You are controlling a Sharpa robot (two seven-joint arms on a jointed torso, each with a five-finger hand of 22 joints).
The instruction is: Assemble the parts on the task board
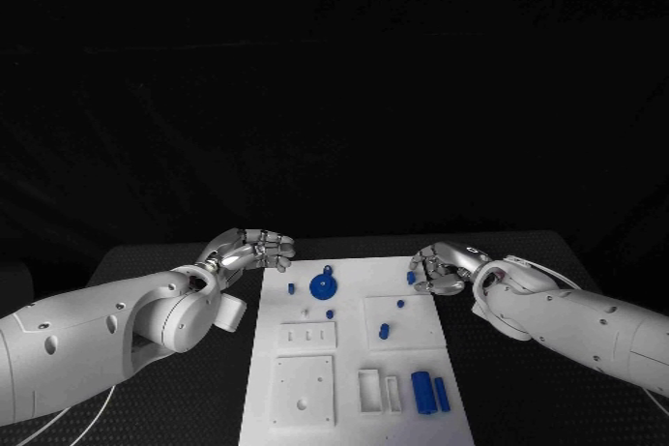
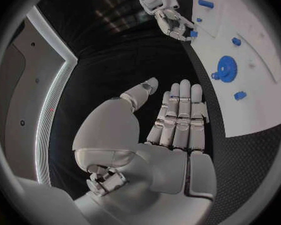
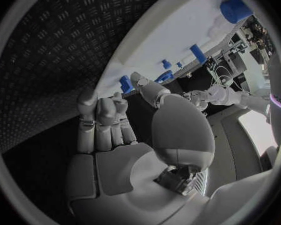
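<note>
**Small blue part not yet pinched at the board's far right edge**

The white rectangular task board [image 1: 349, 354] lies flat in the middle of my black textured tabletop [image 1: 167, 262], its long side running away from me. On its far half sits a round blue gear-like disc [image 1: 324, 288], with a small blue peg [image 1: 292, 289] just to its left and another small blue peg [image 1: 331, 313] nearer me. Toward the middle right, a raised white square block [image 1: 397, 322] carries a blue stud [image 1: 385, 333] and a smaller blue dot [image 1: 400, 304]. On the near half I see a white slotted plate [image 1: 306, 338], a larger white square plate [image 1: 305, 391], a white open rectangular frame [image 1: 379, 390], and two blue cylinders lying side by side, the thicker [image 1: 421, 392] left of the thinner [image 1: 441, 395].

My right hand [image 1: 444, 268] sits at the board's far right edge, fingers curled in, and it has a small blue part [image 1: 413, 278] at its fingertips, not yet pinched; the left wrist view shows that same blue piece [image 2: 193, 33] at the fingertips, right at the board's edge.

My left hand [image 1: 252, 249] hangs over the tabletop just beside the board's far left corner, apart from the board. Its fingers [image 2: 181, 112] lie straight and close together, the thumb held off to the side, and it holds nothing.
</note>
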